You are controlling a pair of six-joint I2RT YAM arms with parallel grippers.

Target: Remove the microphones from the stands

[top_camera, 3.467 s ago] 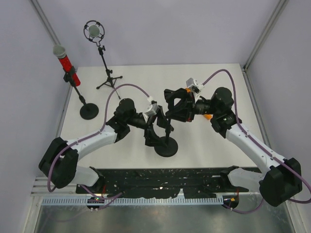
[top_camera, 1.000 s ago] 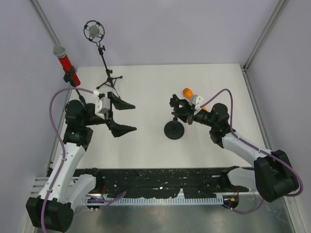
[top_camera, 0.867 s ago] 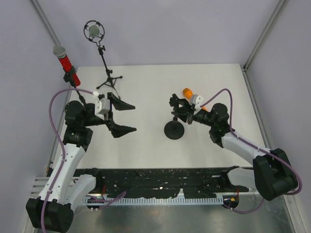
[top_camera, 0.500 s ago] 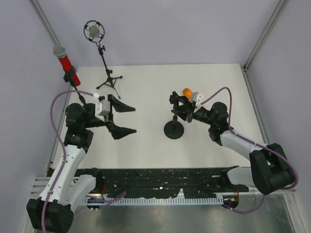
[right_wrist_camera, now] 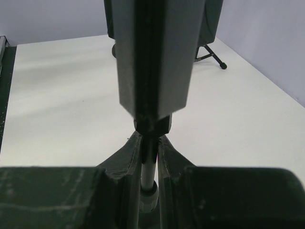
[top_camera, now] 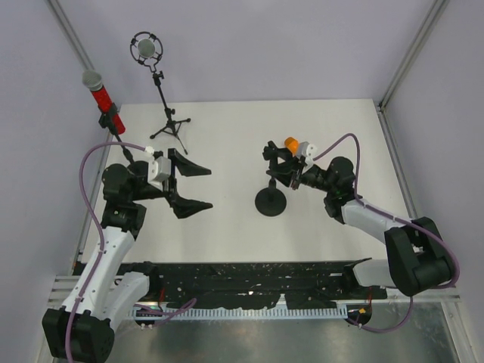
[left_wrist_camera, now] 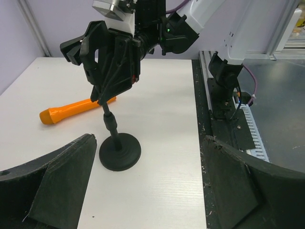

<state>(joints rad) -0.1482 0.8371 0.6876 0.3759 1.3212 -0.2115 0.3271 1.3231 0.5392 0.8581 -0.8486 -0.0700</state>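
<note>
Your left gripper [top_camera: 197, 185] has pulled back leftward, jaws wide and empty; your right gripper [top_camera: 281, 170] pinches the black round-based stand [top_camera: 270, 202] (orange handheld microphone [top_camera: 290, 142] lies just beyond) on the white tabletop [top_camera: 227, 128], lilac walls [top_camera: 265, 45] around.

Mostly hidden behind the right gripper [top_camera: 278, 168] from above: orange microphone [top_camera: 290, 142], only 1 end showing. Blurred between the jaws at the right wrist: stand pole [right_wrist_camera: 148, 175], base unseen.

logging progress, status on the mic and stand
Left jaws wide open, empty, off to the side. Right jaws shut on stand pole. Orange microphone off it, lying on table beside it. Nothing blocking.
</note>
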